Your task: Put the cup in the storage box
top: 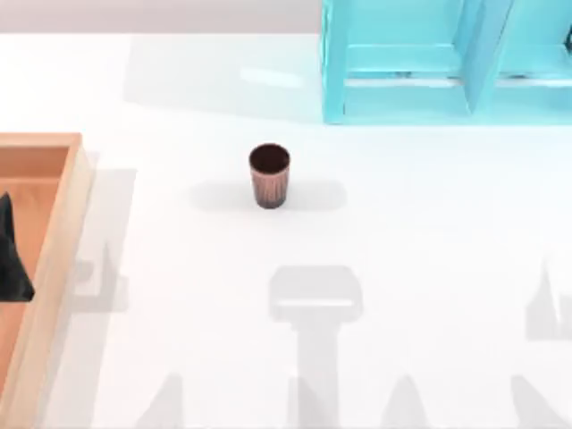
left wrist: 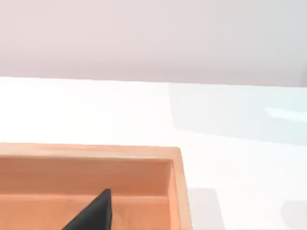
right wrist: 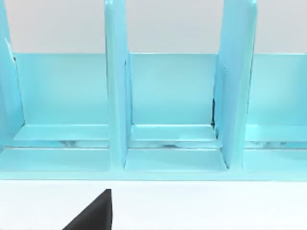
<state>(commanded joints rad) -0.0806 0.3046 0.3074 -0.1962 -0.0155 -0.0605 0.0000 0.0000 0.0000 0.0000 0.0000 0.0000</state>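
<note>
The cup [top: 269, 176], a ribbed reddish-brown tumbler with a dark inside, stands upright on the white table near the middle, touched by nothing. The storage box [top: 55, 232], orange-tan wood with pale thick rims, lies at the left edge of the table; its corner [left wrist: 176, 158] appears in the left wrist view. My left gripper [top: 11, 259] hovers as a dark shape over the box's inside, far left of the cup. A dark tip of my right gripper [right wrist: 93, 214] points toward the turquoise shelf, away from the cup.
A turquoise shelf unit [top: 447, 63] with upright dividers [right wrist: 116, 96] stands at the back right of the table. White tabletop surrounds the cup on all sides, with a wide gap between it and the box.
</note>
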